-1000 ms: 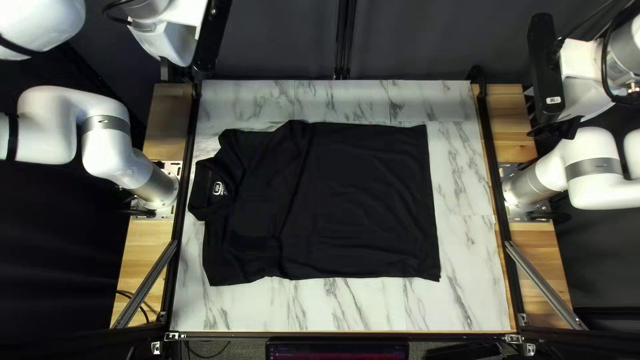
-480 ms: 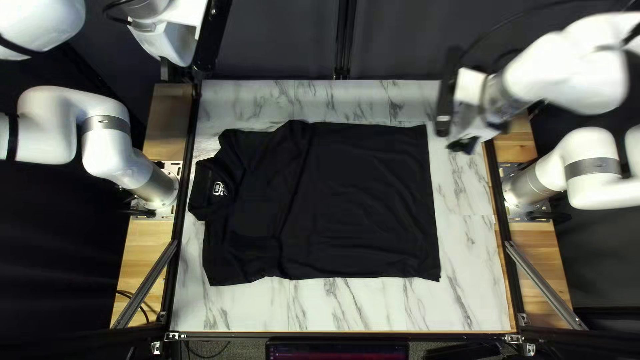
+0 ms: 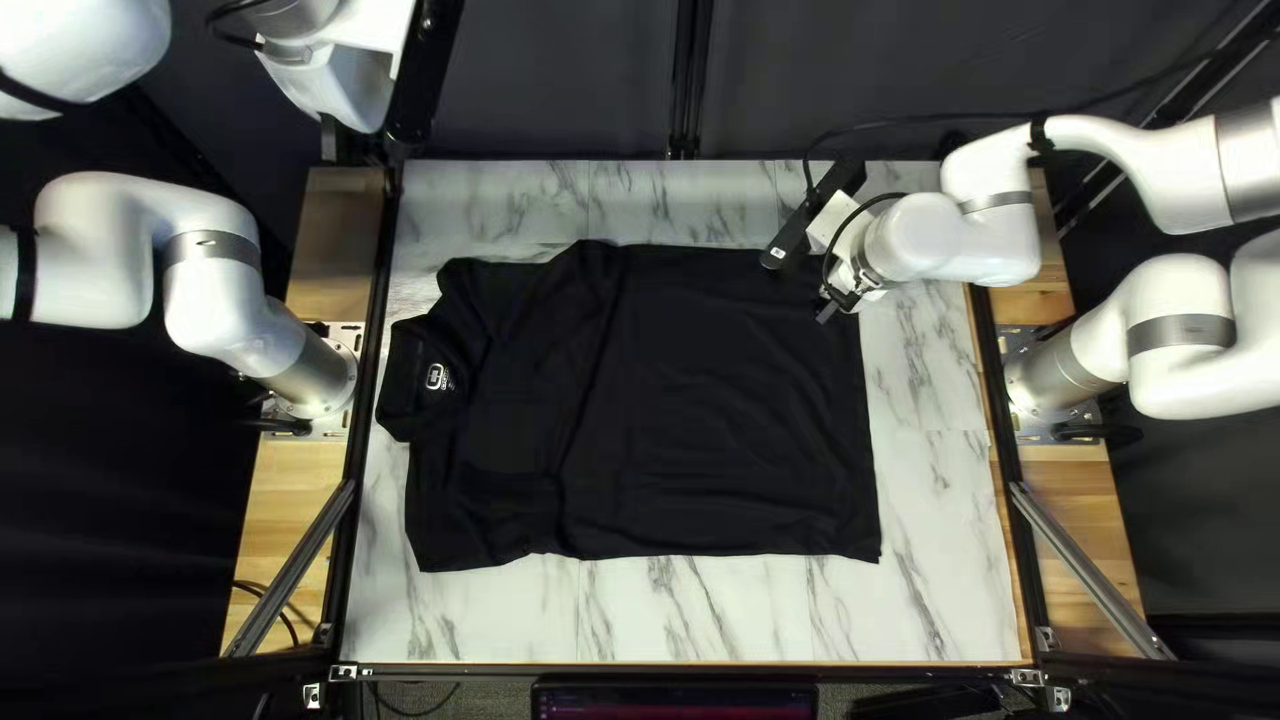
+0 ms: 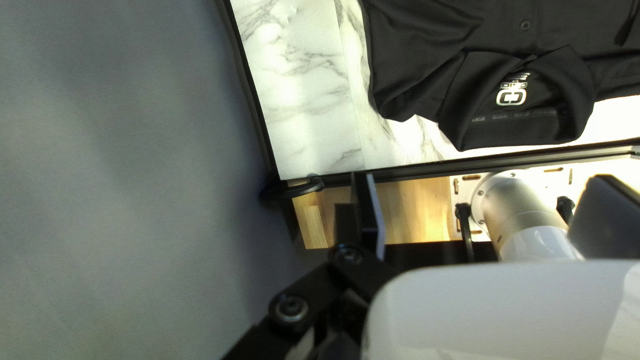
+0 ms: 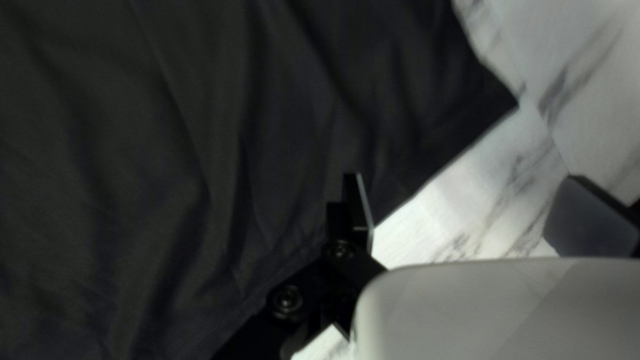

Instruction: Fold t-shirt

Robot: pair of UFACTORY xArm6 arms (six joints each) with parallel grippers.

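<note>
A black t-shirt (image 3: 707, 400) lies spread on the table, collar toward my left arm's base and hem toward my right arm's base. High at the upper left of the top left view is my left gripper (image 3: 340, 87). In its wrist view the left gripper (image 4: 483, 212) has its fingers wide apart, with the shirt's collar (image 4: 527, 130) beyond them. My right gripper (image 3: 830, 310) is over the hem's far corner. Seen from its wrist, the right gripper (image 5: 480, 213) stands open, one finger over the shirt (image 5: 200, 167), the other over marble.
The marble-patterned table (image 3: 694, 607) shows around the shirt, bounded by a dark frame. Wooden side boards (image 3: 300, 500) carry the arm bases (image 3: 314, 376) beside it. A dark curtain (image 3: 560, 80) hangs behind the far edge.
My right arm has swung in from beyond the table's right side to the hem's far corner. The left arm and the shirt have stayed put.
</note>
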